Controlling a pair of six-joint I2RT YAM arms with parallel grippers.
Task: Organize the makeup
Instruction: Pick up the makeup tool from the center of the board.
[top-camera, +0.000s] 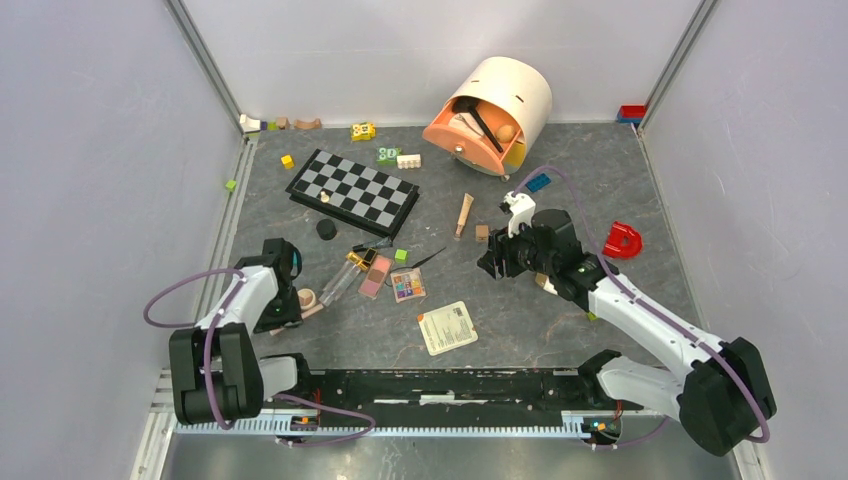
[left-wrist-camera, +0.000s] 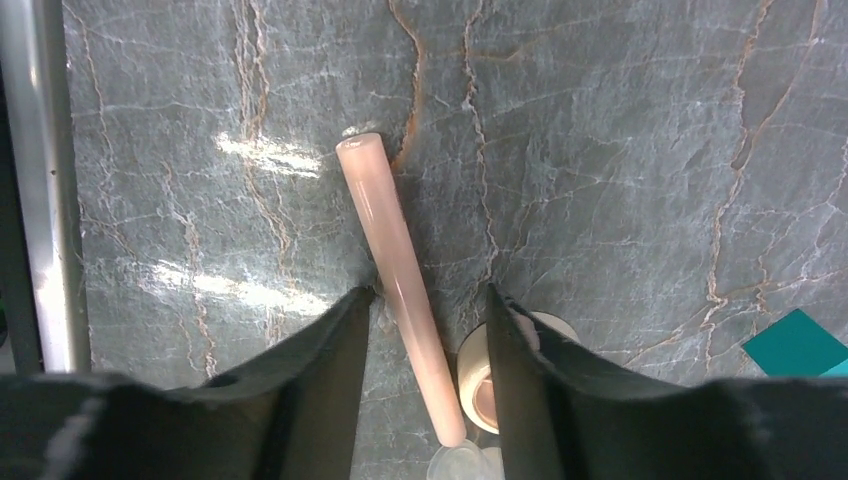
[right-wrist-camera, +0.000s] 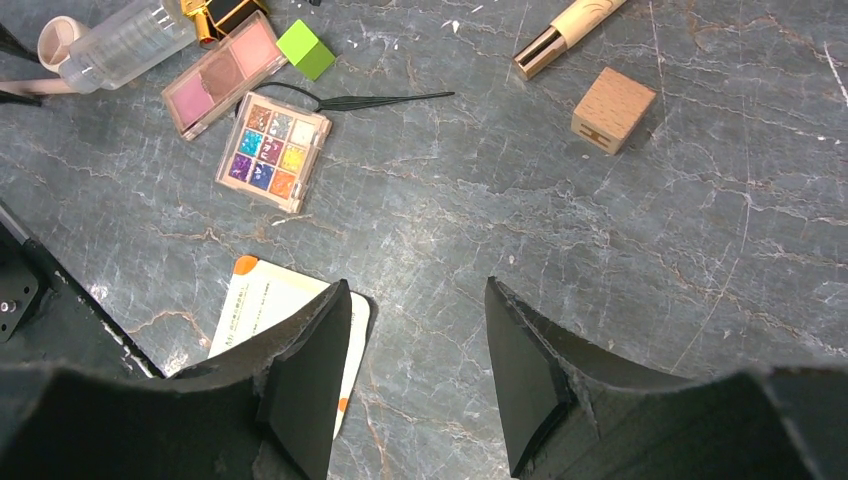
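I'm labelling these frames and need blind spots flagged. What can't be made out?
- Left wrist view: round peach compact, half hidden behind the left gripper's finger.
- Top view: inside of the peach cylindrical case, shadowed and too small.
- Right wrist view: white printed card, partly behind the right gripper's finger.

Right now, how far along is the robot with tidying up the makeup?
Early days. Done: the peach case at the back holds a black brush. In hand: the left gripper straddles the pink pencil, jaws not closed on it; the right gripper hangs open and empty. Left: the multicolour palette, pink palette and clear tube lie loose on the table.
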